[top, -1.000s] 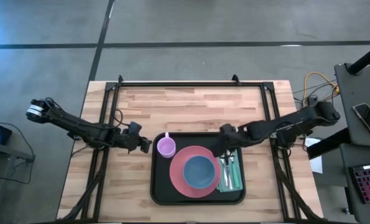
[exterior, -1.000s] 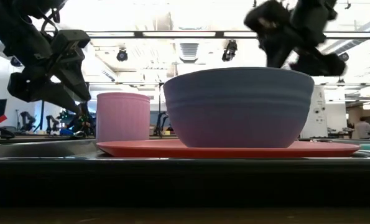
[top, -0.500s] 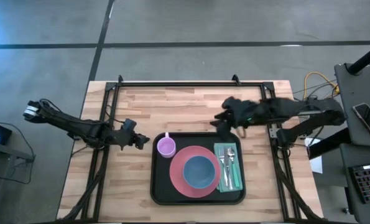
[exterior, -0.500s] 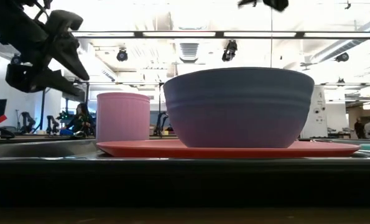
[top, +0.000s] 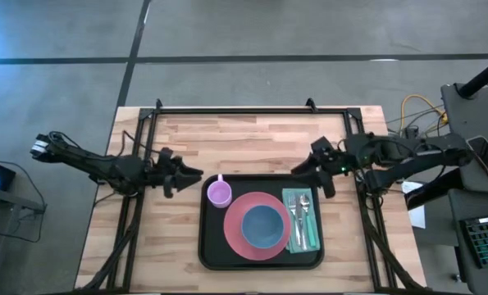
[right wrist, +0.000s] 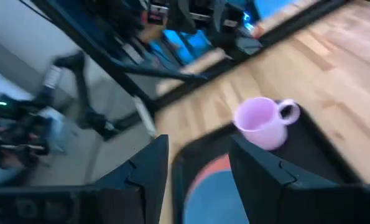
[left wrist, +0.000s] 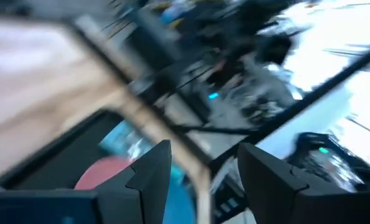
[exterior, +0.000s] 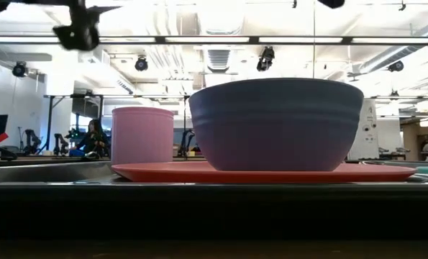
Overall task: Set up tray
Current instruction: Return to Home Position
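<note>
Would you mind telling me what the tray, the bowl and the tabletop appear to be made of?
The tray looks like matte black plastic: an even dark surface with moulded rounded corners. The bowl seems to be matte blue plastic, with faint moulded bands in the low view, though ceramic is possible. The tabletop is light wood, showing plank seams.

Overhead camera straight down, low camera close at tabletop level; tray (top: 211, 238) in both.
</note>
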